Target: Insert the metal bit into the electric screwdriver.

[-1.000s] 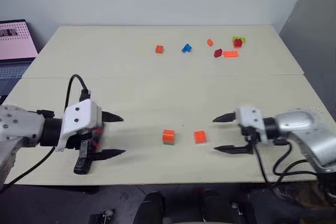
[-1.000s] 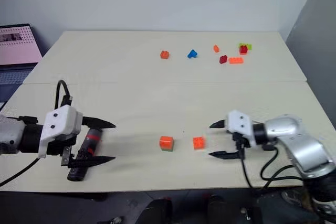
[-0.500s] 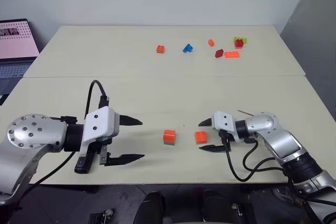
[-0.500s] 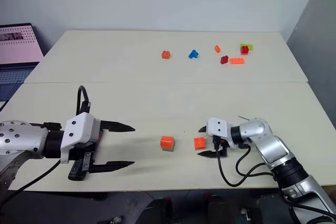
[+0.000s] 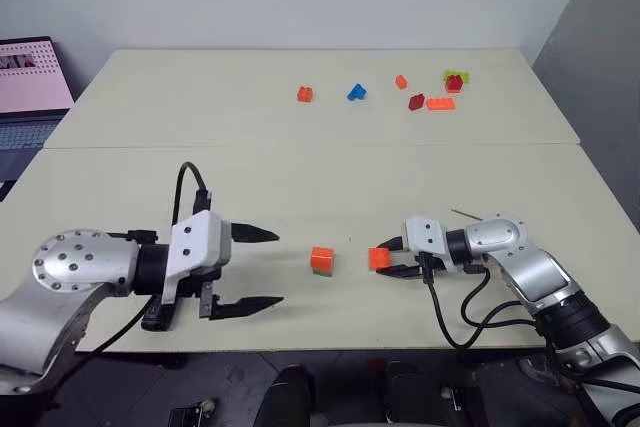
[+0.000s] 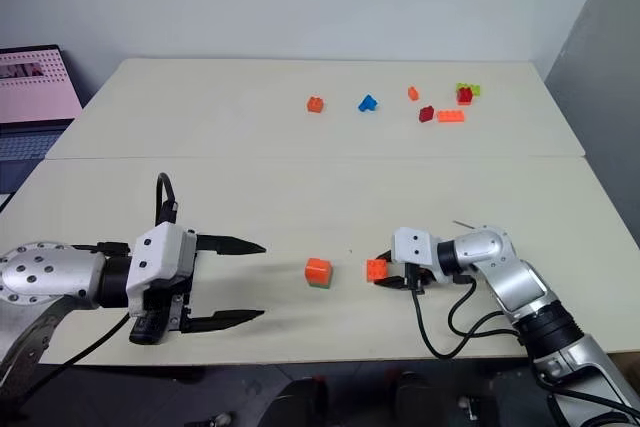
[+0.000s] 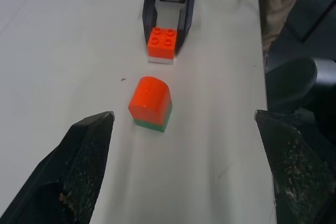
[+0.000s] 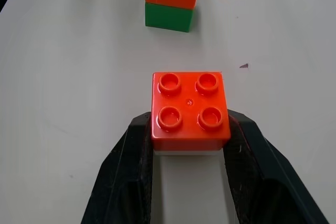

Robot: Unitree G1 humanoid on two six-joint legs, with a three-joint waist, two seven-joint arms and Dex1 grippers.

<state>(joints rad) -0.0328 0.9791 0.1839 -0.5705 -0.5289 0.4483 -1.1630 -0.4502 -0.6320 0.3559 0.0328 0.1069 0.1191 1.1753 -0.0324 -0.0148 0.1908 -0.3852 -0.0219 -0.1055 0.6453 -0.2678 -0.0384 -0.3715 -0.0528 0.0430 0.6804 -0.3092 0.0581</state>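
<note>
The pale cream tabletop point(image 5: 300, 177) runs almost the full width of the head view, and its near edge crosses the lower part of the frame just under both arms. A seam crosses it at mid-height.

At lower left the left gripper point(image 5: 280, 267) hangs over the near edge with its two black fingers spread wide, holding nothing. Just beneath its white housing, right at that edge, lies the slim black electric screwdriver point(image 5: 153, 319), mostly covered.

At lower right the right gripper point(image 5: 380, 258) has its fingers point(image 8: 131, 171) pressed against both sides of an orange four-stud plastic brick on a white base point(image 8: 190, 111), which sits on the table. The thin dark metal bit point(image 5: 462, 214) lies on the table just above this arm's wrist, apart from the fingers.

Between the two grippers stands an orange round-topped block on a green base point(image 5: 321, 260), close beside the gripped brick but not touching it.

Bare surface stretches from there to a loose scatter of small coloured bricks point(image 5: 355, 92) at upper right. An open laptop point(image 5: 30, 77) sits at the left edge.
</note>
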